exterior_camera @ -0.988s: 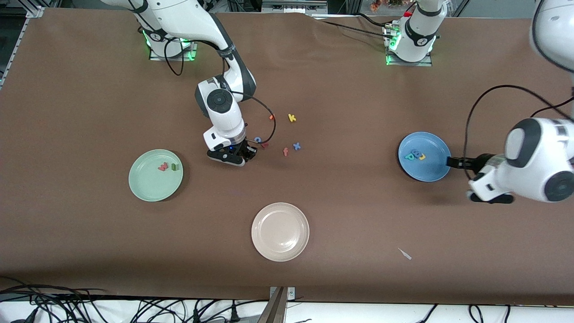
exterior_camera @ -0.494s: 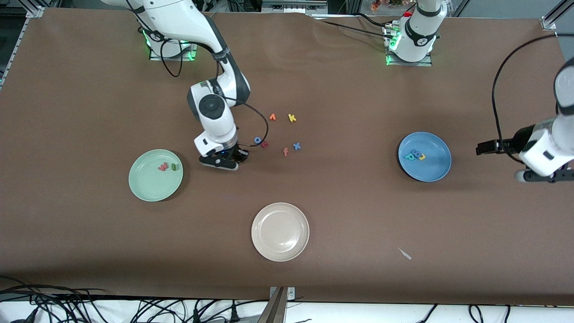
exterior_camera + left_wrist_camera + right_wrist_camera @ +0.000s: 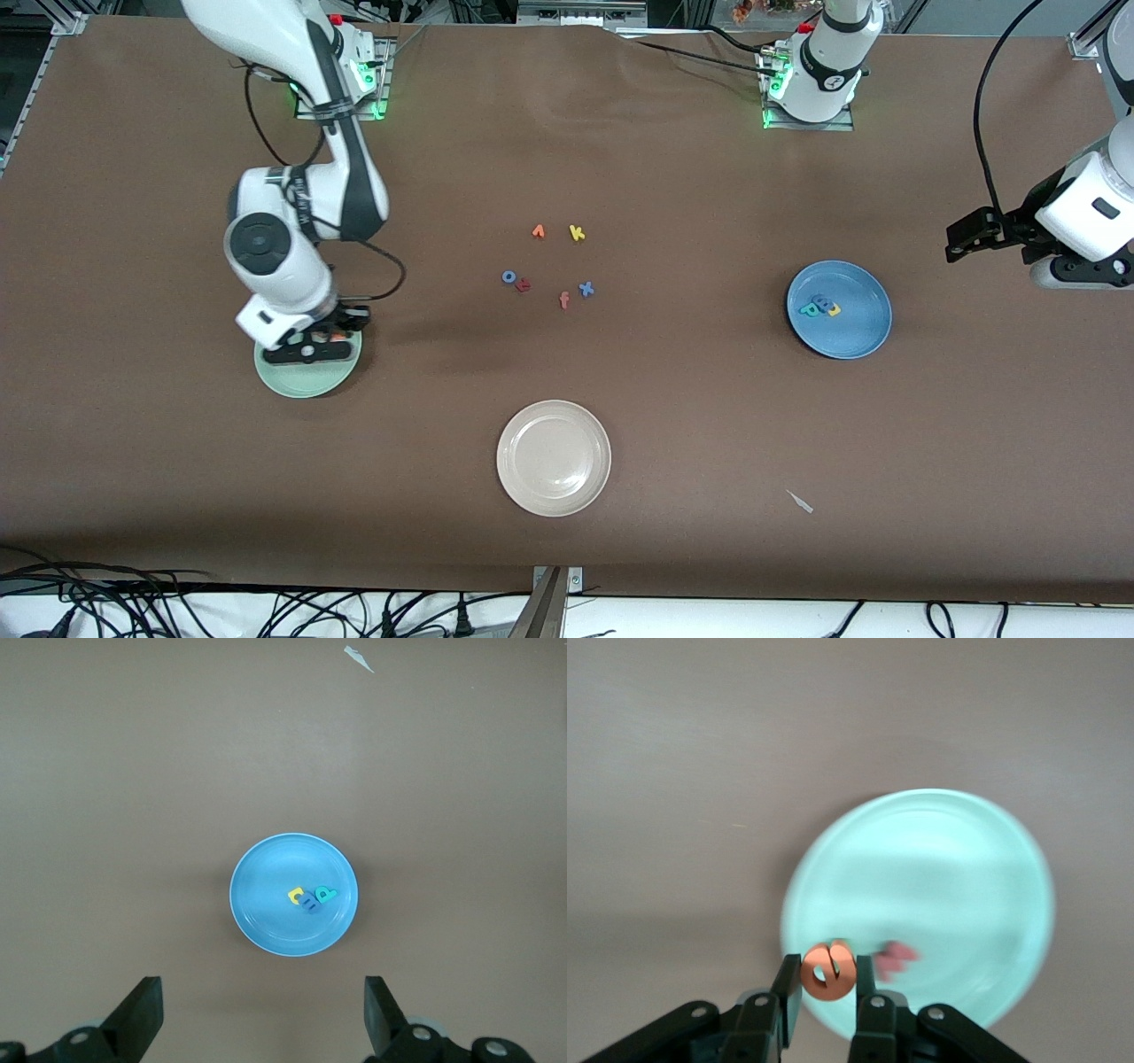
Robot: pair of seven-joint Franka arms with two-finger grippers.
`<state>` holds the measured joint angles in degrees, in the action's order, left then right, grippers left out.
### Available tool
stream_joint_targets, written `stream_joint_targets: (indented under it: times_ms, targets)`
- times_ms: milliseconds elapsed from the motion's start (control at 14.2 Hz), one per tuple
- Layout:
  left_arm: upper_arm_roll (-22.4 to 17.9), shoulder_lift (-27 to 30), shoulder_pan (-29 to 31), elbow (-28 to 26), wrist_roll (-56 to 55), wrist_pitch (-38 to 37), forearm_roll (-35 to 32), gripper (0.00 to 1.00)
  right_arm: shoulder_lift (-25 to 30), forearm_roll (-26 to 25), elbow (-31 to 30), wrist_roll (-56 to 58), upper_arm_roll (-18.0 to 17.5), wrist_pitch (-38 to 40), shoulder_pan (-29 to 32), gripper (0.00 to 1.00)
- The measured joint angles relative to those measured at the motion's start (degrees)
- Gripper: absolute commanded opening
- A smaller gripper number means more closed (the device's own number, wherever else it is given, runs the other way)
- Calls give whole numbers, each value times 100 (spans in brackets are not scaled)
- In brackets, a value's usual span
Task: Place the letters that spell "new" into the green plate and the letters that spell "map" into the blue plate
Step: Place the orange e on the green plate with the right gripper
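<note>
Readable signs here are the foam letters themselves. Loose on the table: a yellow "k", a blue "x" and a salmon "f". My right gripper pinches an orange "e". In the blue plate I read a teal "p"; its neighbours look like "a" and "m", though I'm unsure.

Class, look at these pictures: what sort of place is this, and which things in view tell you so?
Most likely a robotics lab or test bench. Three robot arms are bolted to a brown-covered table, loose cables trail along its edge, and small foam letters and plates, such as the beige-white plate, are laid out for sorting.
</note>
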<state>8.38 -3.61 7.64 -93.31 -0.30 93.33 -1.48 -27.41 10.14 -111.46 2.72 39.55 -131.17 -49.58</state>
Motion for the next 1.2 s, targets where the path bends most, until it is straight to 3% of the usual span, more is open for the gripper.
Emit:
stream_joint_targets:
  times_ms: [212, 424, 635, 918, 1200]
  targets:
    - [-31, 9, 1, -4, 0, -114, 7, 100, -34, 9, -311, 644, 42, -558, 160, 26]
    - [-72, 15, 14, -4, 0, -149, 7, 100, -83, 435, -570, 1398, 47, -987, 433, 55]
    - [-84, 20, 45, -4, 0, -167, 108, 100, -81, 613, -581, 1592, 46, -1000, 507, 100]
    - [-83, 21, 46, -4, 0, -175, 149, 100, -54, 712, -522, 1465, 24, -943, 478, 100]
    - [-84, 32, 48, -3, 0, -175, 149, 100, 60, 724, 4, 751, 15, -57, 390, 100]
